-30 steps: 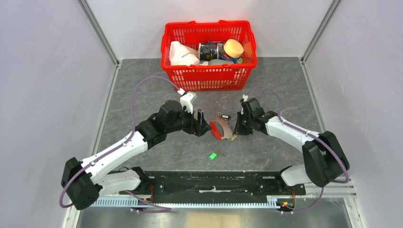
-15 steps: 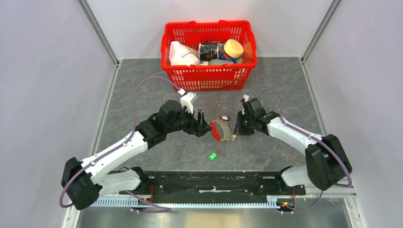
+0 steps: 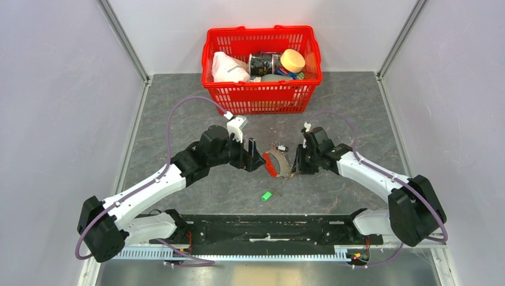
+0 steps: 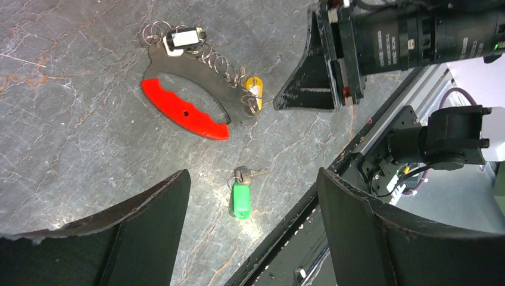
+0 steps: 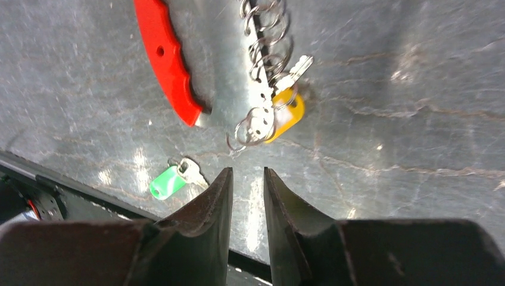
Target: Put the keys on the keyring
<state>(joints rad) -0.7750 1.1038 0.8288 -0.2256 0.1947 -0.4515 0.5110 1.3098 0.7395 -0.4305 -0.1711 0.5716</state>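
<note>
Near the front rail (image 3: pixel 268 229), green key (image 3: pixel 266 195) lies apart from keyring (image 3: pixel 272 164).

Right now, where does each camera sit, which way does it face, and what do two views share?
Top external: high behind the arm bases, facing down; shows left arm with left gripper, right arm with right gripper, red basket.
Left wrist: on the left arm, facing down at the keyring; shows its wide-spread fingers and the right gripper.
Right wrist: on the right arm, facing down; shows its fingers, narrowly apart.
Shared: both wrist views show the keyring and green-tagged key.
</note>
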